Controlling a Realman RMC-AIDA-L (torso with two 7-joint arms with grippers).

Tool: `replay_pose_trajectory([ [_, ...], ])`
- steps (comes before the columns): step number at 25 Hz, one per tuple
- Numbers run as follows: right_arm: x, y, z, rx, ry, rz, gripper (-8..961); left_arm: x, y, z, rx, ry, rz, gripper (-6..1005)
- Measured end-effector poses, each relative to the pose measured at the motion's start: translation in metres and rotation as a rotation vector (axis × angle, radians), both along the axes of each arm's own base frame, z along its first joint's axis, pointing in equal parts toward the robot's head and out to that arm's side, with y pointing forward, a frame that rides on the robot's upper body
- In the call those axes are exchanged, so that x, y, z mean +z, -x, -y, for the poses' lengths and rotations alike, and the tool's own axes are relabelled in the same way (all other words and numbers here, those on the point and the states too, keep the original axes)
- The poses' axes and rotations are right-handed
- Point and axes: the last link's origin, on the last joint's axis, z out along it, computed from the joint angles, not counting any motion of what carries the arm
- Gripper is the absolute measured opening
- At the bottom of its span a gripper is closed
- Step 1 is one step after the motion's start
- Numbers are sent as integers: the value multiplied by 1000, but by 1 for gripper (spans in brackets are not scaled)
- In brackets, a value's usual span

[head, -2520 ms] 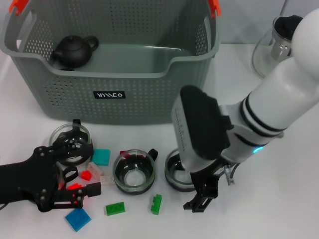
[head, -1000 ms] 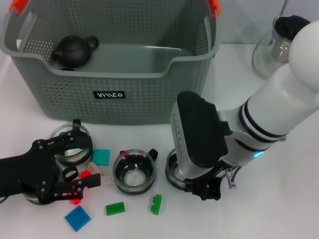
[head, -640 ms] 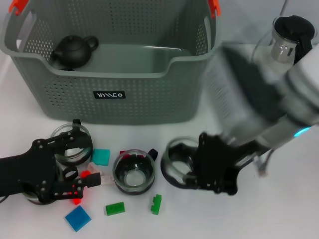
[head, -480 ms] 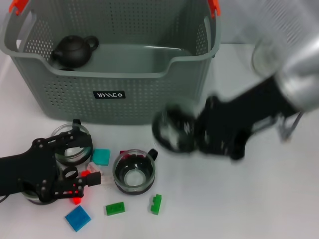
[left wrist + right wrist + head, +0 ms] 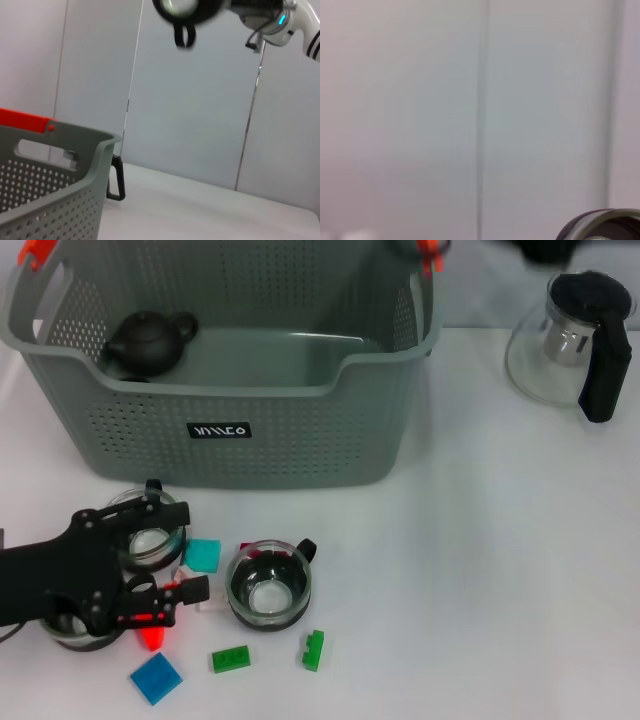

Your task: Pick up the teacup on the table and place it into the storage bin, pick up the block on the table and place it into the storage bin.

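Note that the right gripper (image 5: 235, 6), seen high up in the left wrist view, carries a teacup (image 5: 187, 10), a dark glass cup with a loop handle hanging down. It is pinching that cup up in the air, not yet above the storage bin (image 5: 230, 390). The left gripper (image 5: 165, 575) hovers at the near left above the blocks (image 5: 204, 555), its fingers open and empty above the glass cups (image 5: 148, 535).

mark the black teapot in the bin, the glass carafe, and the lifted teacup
black teapot (image 5: 146, 342): head view, on its round body, inside the storage bin (image 5: 250, 460).
glass carafe (image 5: 545, 365): head view, on its clear glass belly.
lifted teacup (image 5: 186, 6): left wrist view, on the cup's body, held up in the air.
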Motion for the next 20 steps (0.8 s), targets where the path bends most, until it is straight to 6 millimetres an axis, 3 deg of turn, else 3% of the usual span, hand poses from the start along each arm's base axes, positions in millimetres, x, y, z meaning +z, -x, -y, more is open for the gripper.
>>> replay_pose_trajectory([
  [5,-11,23,-34,-160,-4,-17,57,0,-3,-4,-12,1,1,869],
  [13,-47,72,-94,-322,-128,324,57,1,-4,-4,-11,-1,12,868],
  [20,-103,84,-120,-344,-201,671,57,2,-4,-4,-3,-17,25,868],
])
